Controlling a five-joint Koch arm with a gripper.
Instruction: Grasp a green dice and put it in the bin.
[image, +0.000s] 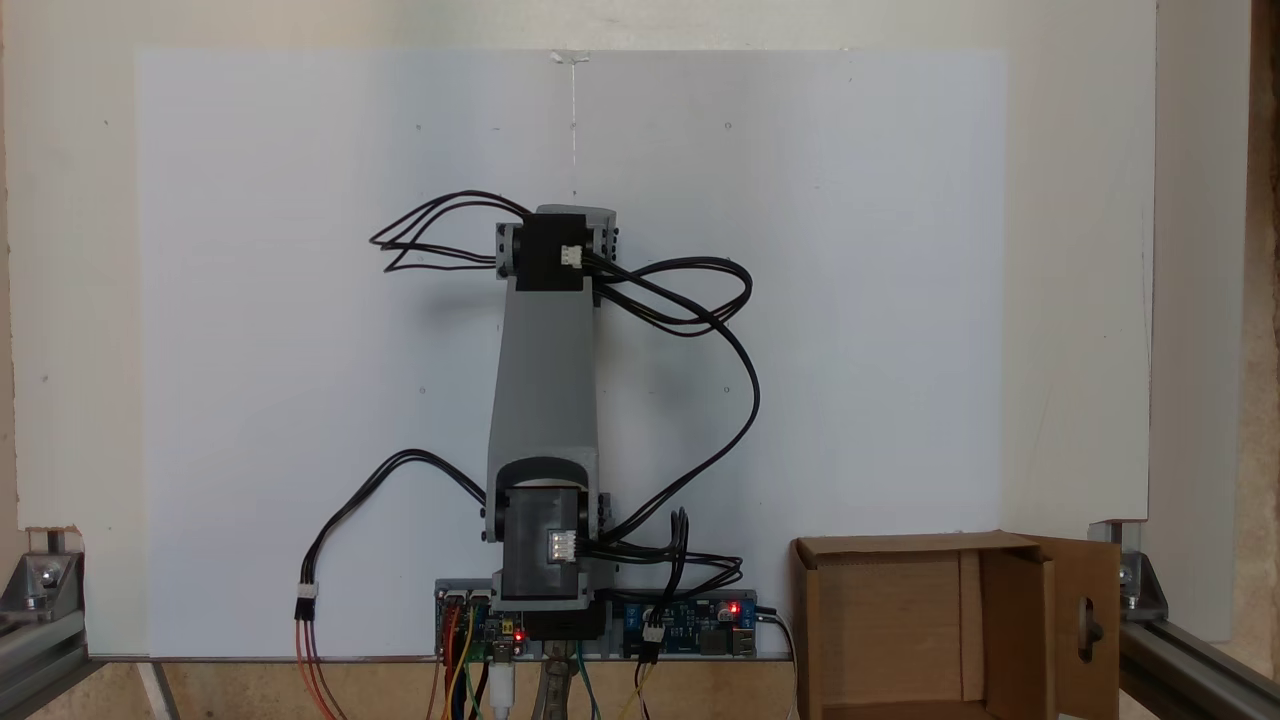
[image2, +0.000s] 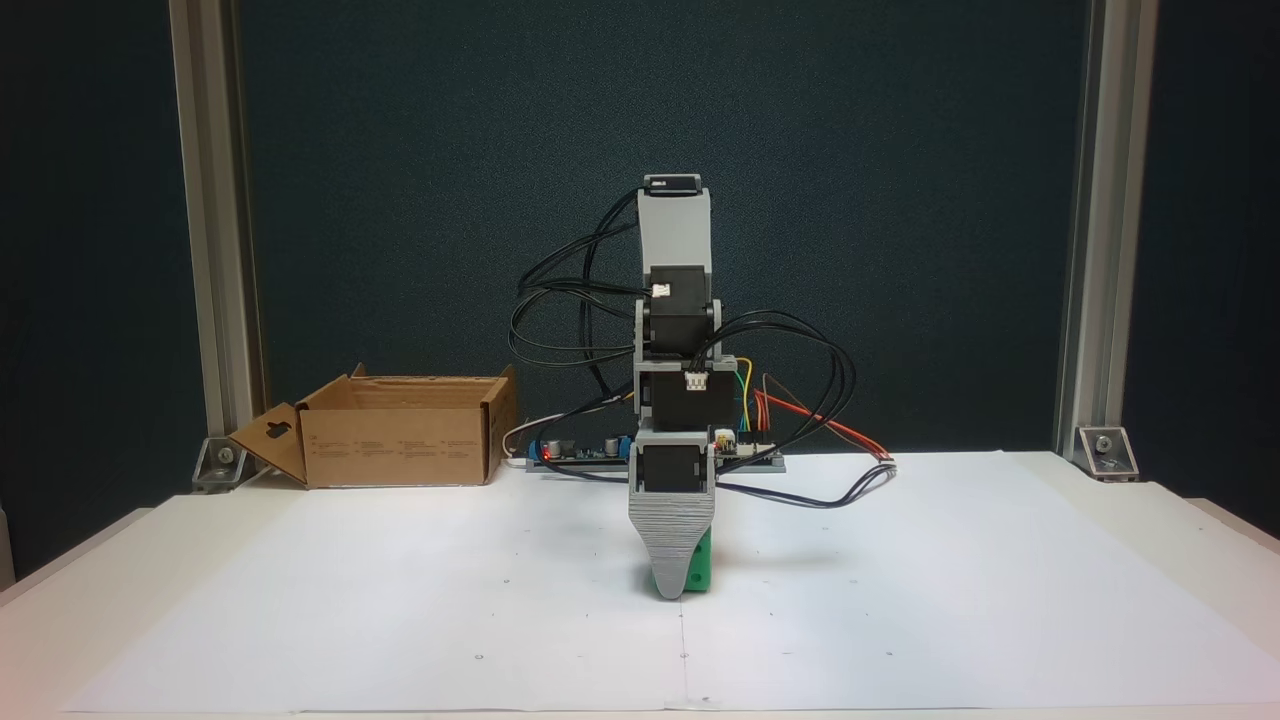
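The green dice (image2: 702, 573) sits low over the white paper, in front of the arm's base in a fixed view. My gripper (image2: 676, 586) points straight down at it. Its ridged grey front jaw covers the left part of the dice, and the other jaw lies hidden behind, so open or shut cannot be told. From above, the arm (image: 545, 400) stretches out over the sheet and covers that spot. The bin (image2: 400, 445), a brown cardboard box, stands at the back left beside the arm's base. From above the bin (image: 1015, 620) lies at the lower right, its keyhole flap folded out.
A white paper sheet (image2: 400, 600) covers the table. A circuit board (image: 690, 625) with red lights and loose black cables (image2: 800, 490) sit at the arm's base. Aluminium frame posts (image2: 215, 250) rise at the back corners, with brackets (image2: 1105, 450) at their feet.
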